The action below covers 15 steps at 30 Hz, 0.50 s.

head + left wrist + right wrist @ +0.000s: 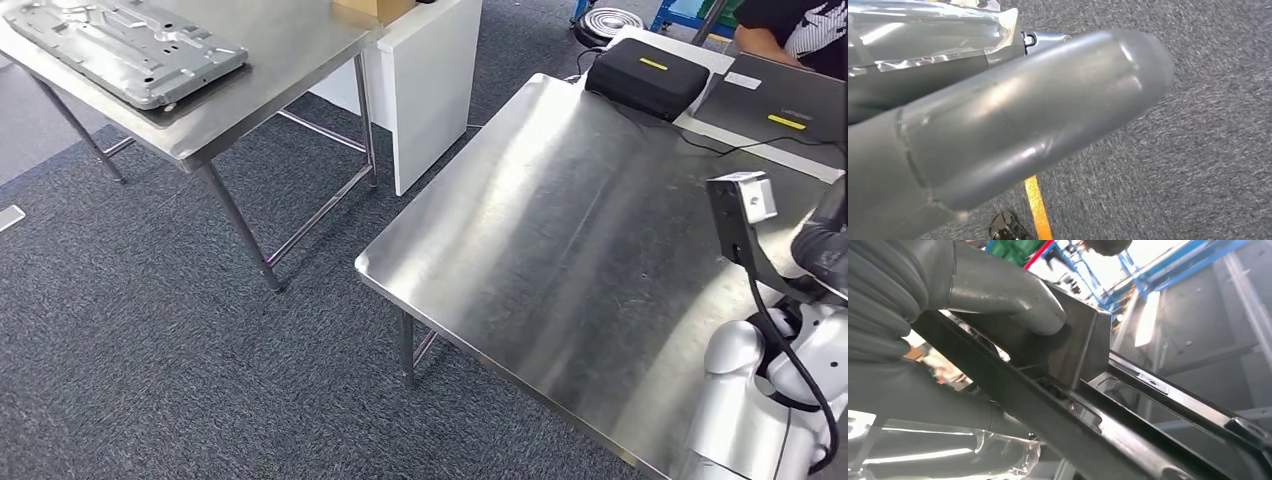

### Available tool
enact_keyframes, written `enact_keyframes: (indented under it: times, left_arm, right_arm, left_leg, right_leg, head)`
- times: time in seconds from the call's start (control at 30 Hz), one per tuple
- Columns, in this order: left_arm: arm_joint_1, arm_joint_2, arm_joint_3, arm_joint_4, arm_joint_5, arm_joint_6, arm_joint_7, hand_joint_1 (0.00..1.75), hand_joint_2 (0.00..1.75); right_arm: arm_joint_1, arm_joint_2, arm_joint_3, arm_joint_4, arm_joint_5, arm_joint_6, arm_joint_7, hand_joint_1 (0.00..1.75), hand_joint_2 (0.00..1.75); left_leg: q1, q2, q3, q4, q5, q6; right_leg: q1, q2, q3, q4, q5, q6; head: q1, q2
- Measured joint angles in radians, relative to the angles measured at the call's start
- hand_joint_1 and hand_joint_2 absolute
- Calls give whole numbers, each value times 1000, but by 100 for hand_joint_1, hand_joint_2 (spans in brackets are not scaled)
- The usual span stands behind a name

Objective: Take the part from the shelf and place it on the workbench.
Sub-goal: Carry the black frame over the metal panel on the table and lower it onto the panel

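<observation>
Right wrist view: the right hand (948, 330) grips a long black metal frame part (1088, 410), carried beside the bare steel counter (560, 250). Lower it flat, well inside the counter's edge.

It was a workshop or robotics lab. Two bare stainless-steel workbenches (560, 250) stood on grey carpet (150, 350), one bearing a stamped metal panel (125, 45); blue steel racking (1148, 275) rose nearby.

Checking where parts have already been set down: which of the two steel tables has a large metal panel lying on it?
The far steel table, at upper left in the head view; a grey stamped metal panel lies on it. The nearer workbench is bare steel there.
</observation>
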Motion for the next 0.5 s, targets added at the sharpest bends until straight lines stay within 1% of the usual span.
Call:
enact_keyframes:
  times: [0.03, 0.07, 0.1, 0.13, 0.17, 0.2, 0.23, 0.27, 0.3, 0.33, 0.37, 0.4, 0.43, 0.47, 0.5]
  left_arm:
    - [-1, -1, 1, 0, 3, 3, 1, 0, 0]
    - [-1, -1, 1, 0, 5, 6, 1, 0, 0]
    - [-1, -2, 1, 0, 7, 8, 1, 0, 0]
    - [-1, -3, 2, 0, 9, 10, 1, 0, 0]
    - [-1, -3, 4, 0, 13, 12, 1, 0, 0]
    - [-1, -3, 6, 0, 16, 14, 2, 0, 0]
    - [-1, -3, 8, 0, 20, 15, 2, 0, 0]
    - [-1, -3, 9, 0, 22, 16, 3, 0, 0]
    - [-1, -2, 10, 0, 24, 16, 3, 0, 0]
    - [-1, -2, 12, 0, 24, 16, 3, 0, 0]
    - [-1, -2, 13, 0, 24, 16, 4, 0, 0]
    - [-1, -2, 14, 0, 25, 16, 4, 0, 0]
    - [0, -2, 15, 0, 25, 17, 5, 0, 0]
    - [0, -3, 15, 0, 26, 17, 6, 0, 0]
    - [-1, -4, 16, 0, 26, 18, 6, 0, 0]
  right_arm:
    - [-4, -3, 21, 8, 0, 0, 4, 175, 175]
    - [-8, -5, 39, 15, 0, 0, 9, 175, 175]
    - [-13, -6, 54, 22, 0, 0, 12, 175, 175]
    - [-16, -6, 66, 30, 0, 0, 16, 175, 175]
    - [-19, -6, 78, 40, 0, 0, 23, 175, 175]
    - [-23, -7, 90, 51, 0, 0, 33, 175, 175]
    - [-26, -9, 102, 63, 0, 0, 45, 175, 175]
    - [-30, -11, 114, 74, 0, 0, 56, 175, 175]
    - [-33, -13, 124, 83, 0, 0, 63, 175, 175]
    - [-37, -15, 132, 89, 0, 0, 67, 175, 175]
    - [-41, -16, 140, 95, 0, 0, 70, 175, 175]
    - [-45, -17, 146, 101, 0, -1, 75, 175, 175]
    - [-48, -19, 152, 106, 0, -1, 83, 175, 175]
    - [-50, -23, 158, 112, 0, -2, 93, 175, 175]
    - [-50, -28, 163, 117, 0, -2, 107, 175, 175]
  left_leg:
    - [1, -3, -6, 16, -13, -6]
    - [3, -10, -20, 51, -36, -13]
    - [7, -19, -44, 105, -66, -18]
    - [9, -24, -74, 172, -99, -23]
    - [12, -26, -103, 231, -121, -27]
    - [13, -27, -121, 266, -128, -29]
    - [14, -28, -122, 264, -115, -30]
    - [16, -32, -104, 222, -85, -29]
    - [18, -44, -71, 152, -48, -26]
    - [21, -69, -36, 84, -22, -23]
    - [23, -91, -9, 32, -5, -19]
    - [23, -107, 7, 3, -1, -16]
    - [21, -112, 12, -4, -4, -13]
    - [18, -102, 14, -7, -2, -9]
    - [18, -90, 17, -13, 1, -2]
  right_leg:
    - [-4, 8, 2, -3, 3, -5]
    - [-8, 15, 5, -5, 6, -9]
    - [-10, 21, 6, -6, 6, -10]
    - [-11, 29, 6, -6, 6, -11]
    - [-10, 37, 6, -5, 6, -11]
    - [-10, 45, 6, -5, 6, -11]
    - [-10, 55, 7, -5, 6, -10]
    - [-10, 66, 8, -4, 6, -10]
    - [-10, 76, 9, -4, 6, -10]
    - [-9, 85, 8, -4, 6, -9]
    - [-10, 94, 5, -3, 6, -7]
    - [-11, 103, 1, -2, 7, -2]
    - [-14, 112, -3, -3, 9, 3]
    - [-17, 123, -6, -5, 12, 10]
    - [-19, 127, -10, -4, 12, 16]
  head:
    - [-1, 0]
    - [-3, 0]
    - [-4, 0]
    - [-6, 0]
    - [-7, 0]
    - [-7, 0]
    - [-7, 0]
    - [-7, 0]
    - [-8, 0]
    - [-7, 0]
    - [-7, 0]
    - [-7, 0]
    - [-7, 0]
    - [-8, 0]
    - [-9, 0]
